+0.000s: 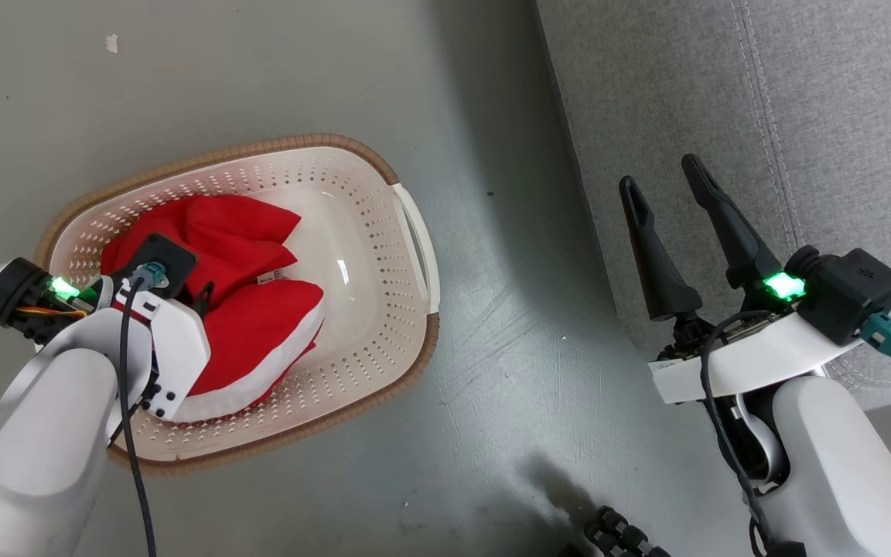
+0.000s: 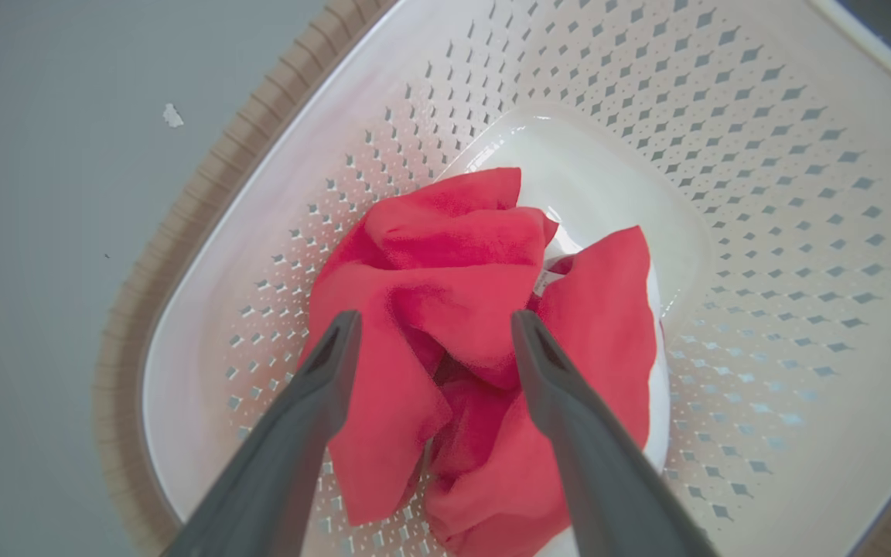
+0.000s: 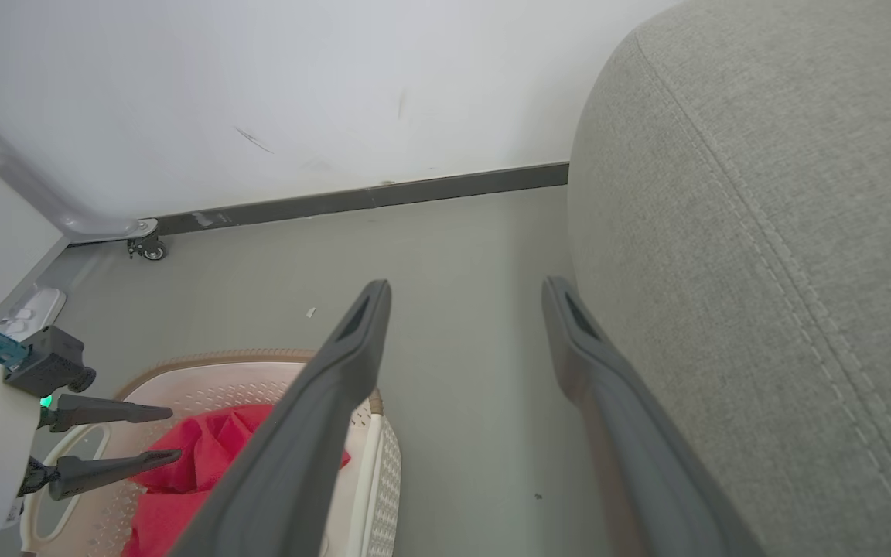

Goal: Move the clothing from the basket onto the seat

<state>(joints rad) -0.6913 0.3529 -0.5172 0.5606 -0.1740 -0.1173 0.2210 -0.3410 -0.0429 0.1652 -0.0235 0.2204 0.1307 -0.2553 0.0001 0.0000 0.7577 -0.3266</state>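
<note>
Grey floor (image 1: 492, 402) holds the laundry basket (image 1: 418, 232), red clothing (image 1: 260, 333) heaped at its left end under the left gripper (image 2: 434, 321), whose spread, empty fingers might pinch one loose fold only; the right gripper (image 1: 660, 170), also parted, hangs by the sofa (image 1: 801, 116).

Soft, even light filled all three views, leaving a broad dim shadow on the floor (image 1: 507, 178) along the seat (image 1: 801, 116) and a small white glint on the glossy bottom of the basket (image 1: 343, 271). In the left wrist view the basket's pale walls looked washed out and bowed toward the edges, while the clothing (image 2: 445, 263) was sharp. The right end effector (image 3: 466, 288) turned slightly soft toward the bottom edge of its own view.
</note>
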